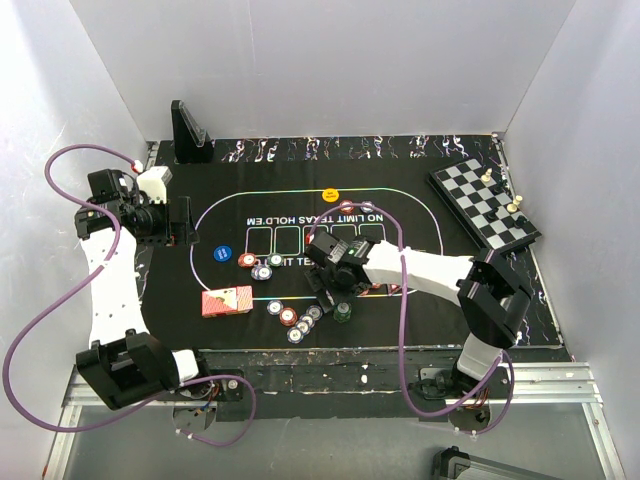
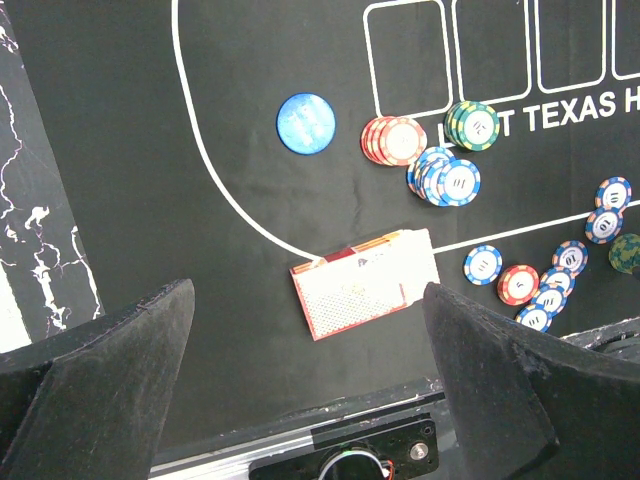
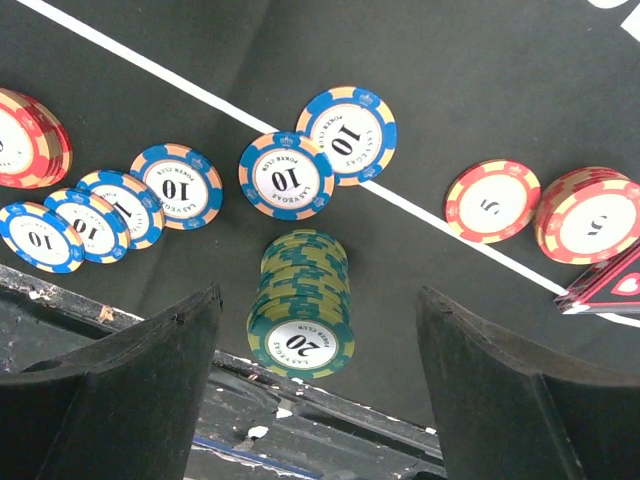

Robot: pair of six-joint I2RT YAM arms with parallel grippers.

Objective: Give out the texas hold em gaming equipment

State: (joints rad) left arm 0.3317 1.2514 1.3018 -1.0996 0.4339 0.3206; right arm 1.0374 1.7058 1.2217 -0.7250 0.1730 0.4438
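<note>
Progress: early (my guess), red-patterned-back playing-card deck undealt near black felt mat's front edge, blue round poker chips scattered beside it | Containers: none visible; printed white card outlines hold nothing | Right gripper spread wide, empty, over green chip stack | Left gripper likewise, over mat's left edge

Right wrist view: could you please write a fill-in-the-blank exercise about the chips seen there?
The green stack is marked with the number ____ on its top chip. Each blue chip is marked with the number ____. The right gripper hangs ____ above the green stack and holds nothing.
Missing words: 20; 10; open.
</note>
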